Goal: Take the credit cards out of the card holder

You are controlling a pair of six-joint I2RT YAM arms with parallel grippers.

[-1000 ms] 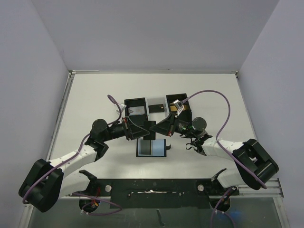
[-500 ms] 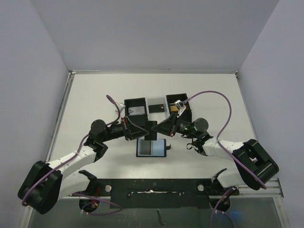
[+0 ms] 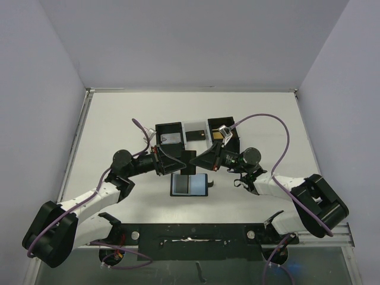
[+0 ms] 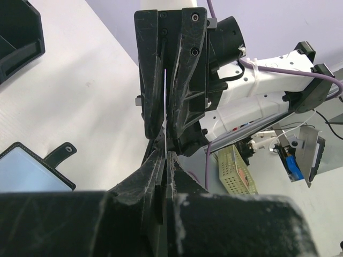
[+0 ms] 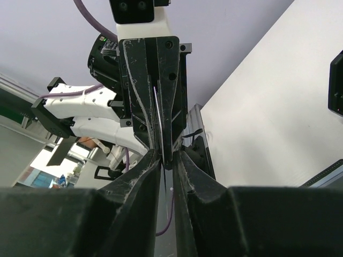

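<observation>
The card holder point(image 3: 189, 184) lies open on the table, blue-grey inside, with its black tab point(image 4: 60, 153) at its right edge. Above it my two grippers meet tip to tip. My left gripper point(image 3: 189, 159) point(image 4: 164, 156) is shut on a thin black credit card point(image 4: 165, 107), seen edge-on and held upright. My right gripper point(image 3: 199, 161) point(image 5: 167, 156) faces it with its jaws a narrow gap apart around the card's other end point(image 5: 157, 115). The card's face colour is black. A gold-tan card point(image 3: 218, 136) shows in the right black box.
Two black open-top boxes stand behind the grippers, a left box point(image 3: 169, 133) and a right box point(image 3: 224, 126). A white piece with a small black rectangle point(image 3: 195, 134) lies between them. White walls surround the table, and the arm bases stand at the near edge.
Both grippers stay tip to tip over the card holder. They have shifted only very slightly, and the card holder has not moved.
</observation>
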